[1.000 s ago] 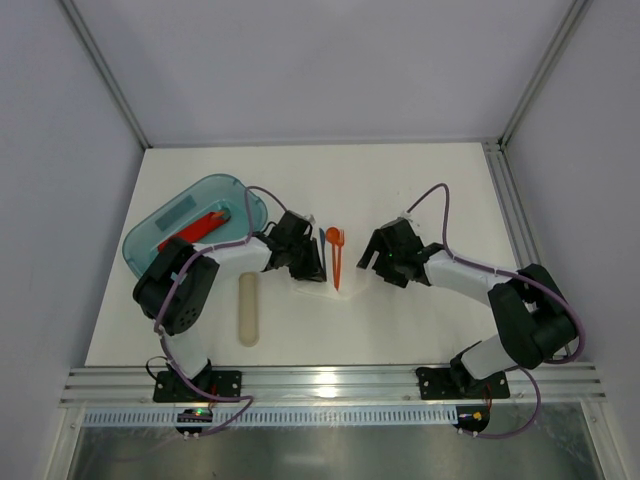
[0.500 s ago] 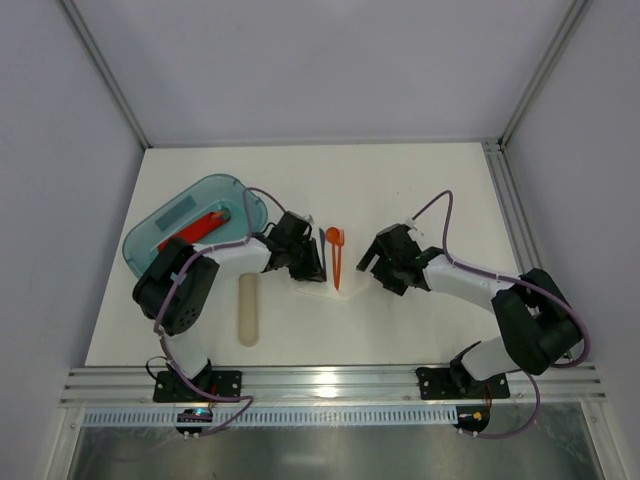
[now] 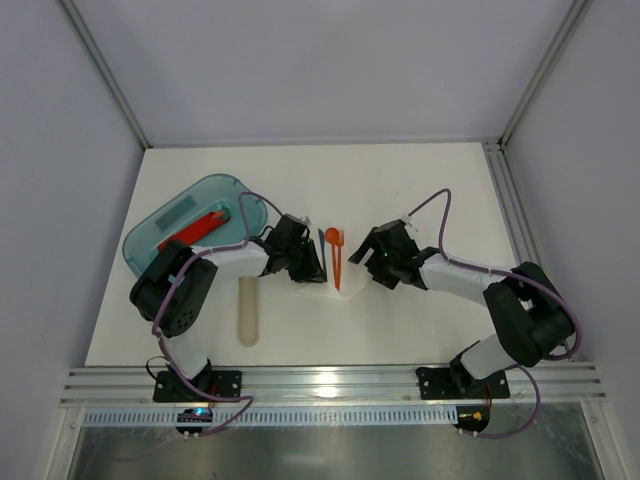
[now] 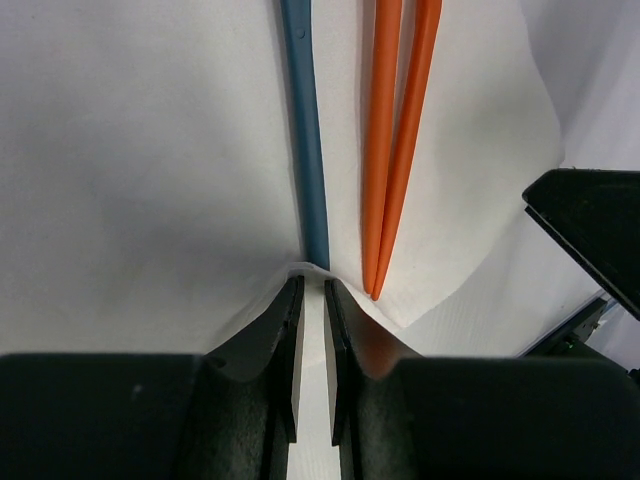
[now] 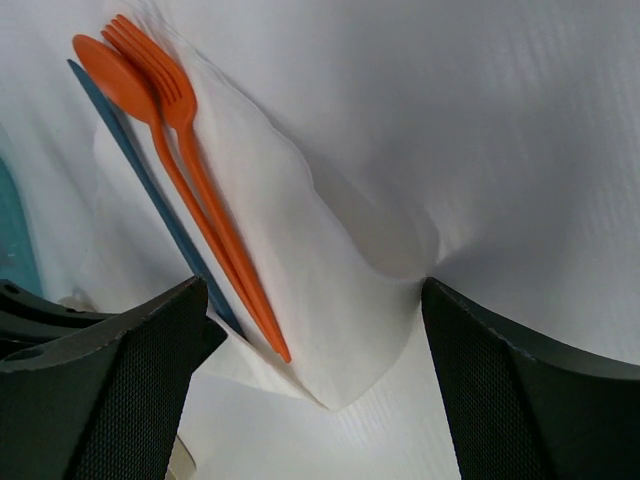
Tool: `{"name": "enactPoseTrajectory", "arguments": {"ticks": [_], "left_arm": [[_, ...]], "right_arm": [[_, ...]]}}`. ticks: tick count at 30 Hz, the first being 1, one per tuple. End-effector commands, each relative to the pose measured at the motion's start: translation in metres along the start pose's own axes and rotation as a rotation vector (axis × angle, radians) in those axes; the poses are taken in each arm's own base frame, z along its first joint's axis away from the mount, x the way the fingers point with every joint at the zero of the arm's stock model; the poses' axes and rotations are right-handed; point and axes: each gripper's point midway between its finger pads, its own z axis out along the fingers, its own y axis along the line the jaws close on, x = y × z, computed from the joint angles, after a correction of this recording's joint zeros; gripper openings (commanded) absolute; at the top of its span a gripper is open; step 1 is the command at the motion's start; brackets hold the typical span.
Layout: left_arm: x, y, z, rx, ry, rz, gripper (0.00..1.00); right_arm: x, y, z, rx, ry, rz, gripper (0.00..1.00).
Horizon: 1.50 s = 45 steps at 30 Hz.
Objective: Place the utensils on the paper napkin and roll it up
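The napkin lay flat in the middle of the table, between the two arms. Three utensils lay on it side by side, almost touching: a blue knife, an orange spoon and an orange fork. Their heads stuck out past the far edge of the napkin.

The left gripper sat at the near left edge of the napkin. Its jaws were almost shut, with just a thin gap. They nipped the paper's edge, which stood up in a little bump at the tips.

The right gripper was wide open and held nothing. It hung low over the right side of the napkin, where the paper was folded up a bit.

A teal tray sat far to the left.
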Motion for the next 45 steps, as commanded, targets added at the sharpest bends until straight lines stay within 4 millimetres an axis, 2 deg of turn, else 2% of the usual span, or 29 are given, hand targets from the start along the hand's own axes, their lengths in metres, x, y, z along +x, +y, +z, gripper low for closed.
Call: {"name": "enactPoseTrajectory", "arguments": {"ticks": [1,2,6,8,13,16,27,30,31,36,39,40,45], "left_arm": [[0.001,0.001,-0.004,-0.003,-0.015,0.004,0.18],[0.002,0.002,-0.004,-0.006,-0.014,0.001,0.18],[0.001,0.001,-0.004,-0.003,-0.017,0.001,0.18],[0.001,0.001,-0.004,-0.004,-0.019,0.001,0.18],[0.002,0.002,-0.005,-0.010,-0.013,0.007,0.18],[0.003,0.003,-0.007,-0.011,-0.019,0.006,0.18],[0.002,0.002,-0.006,-0.012,-0.020,0.006,0.18],[0.001,0.003,-0.006,-0.016,-0.022,0.005,0.18],[0.002,0.004,-0.006,-0.018,-0.020,0.005,0.18],[0.000,0.003,-0.006,-0.020,-0.026,0.004,0.18],[0.000,0.004,-0.007,-0.023,-0.024,0.006,0.18],[0.000,0.004,-0.007,-0.025,-0.024,0.006,0.18],[-0.001,0.001,-0.009,-0.017,-0.025,0.006,0.18]], "right_arm": [[0.016,0.002,0.008,-0.063,0.051,0.002,0.88],[0.019,0.015,0.005,-0.131,0.070,0.002,0.88],[0.017,0.027,-0.004,-0.253,0.045,-0.025,0.88],[0.013,0.042,-0.013,-0.334,0.022,-0.066,0.88],[0.017,0.081,-0.036,-0.545,0.037,-0.180,0.88],[0.017,0.091,-0.048,-0.615,0.022,-0.221,0.88],[0.024,0.089,-0.049,-0.633,0.026,-0.351,0.89],[0.035,0.094,-0.053,-0.694,0.079,-0.374,0.89],[0.034,0.102,-0.057,-0.738,0.070,-0.370,0.89],[0.035,0.108,-0.059,-0.773,0.081,-0.400,0.89],[0.030,0.099,-0.048,-0.690,0.062,-0.405,0.89],[0.029,0.086,-0.039,-0.611,0.059,-0.402,0.88],[0.019,0.055,-0.025,-0.441,0.010,-0.425,0.84]]}}
